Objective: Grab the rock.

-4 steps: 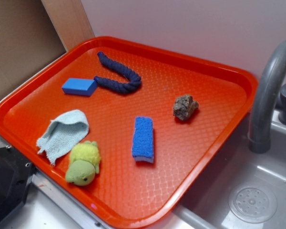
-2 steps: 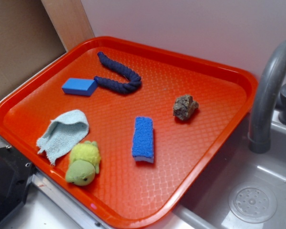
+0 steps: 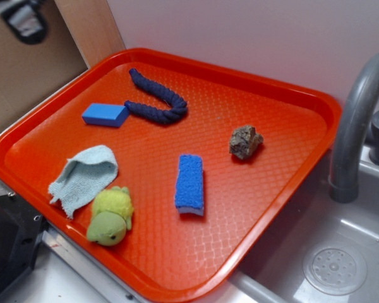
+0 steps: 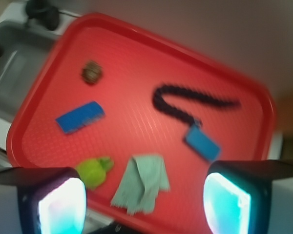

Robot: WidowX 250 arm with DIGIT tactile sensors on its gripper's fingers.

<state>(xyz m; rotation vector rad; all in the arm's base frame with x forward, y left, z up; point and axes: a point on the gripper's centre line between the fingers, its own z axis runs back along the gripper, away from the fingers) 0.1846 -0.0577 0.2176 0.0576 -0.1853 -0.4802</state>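
Note:
The rock point(image 3: 246, 141) is a small lumpy brown-grey stone on the right part of the orange tray point(image 3: 284, 95). It shows small and blurred in the wrist view point(image 4: 92, 72). My gripper point(image 3: 22, 19) is at the top left corner of the exterior view, high above the tray's left edge and far from the rock. In the wrist view the gripper point(image 4: 144, 204) is open and empty, its two pads wide apart at the bottom.
On the tray lie a blue sponge point(image 3: 190, 184), a blue block point(image 3: 105, 115), a dark blue rope point(image 3: 156, 98), a light blue cloth point(image 3: 85, 175) and a green-yellow plush turtle point(image 3: 110, 216). A grey faucet point(image 3: 357, 126) and sink point(image 3: 328, 265) stand on the right.
My gripper has come into view at the top left of the exterior view. The objects on the tray have not moved.

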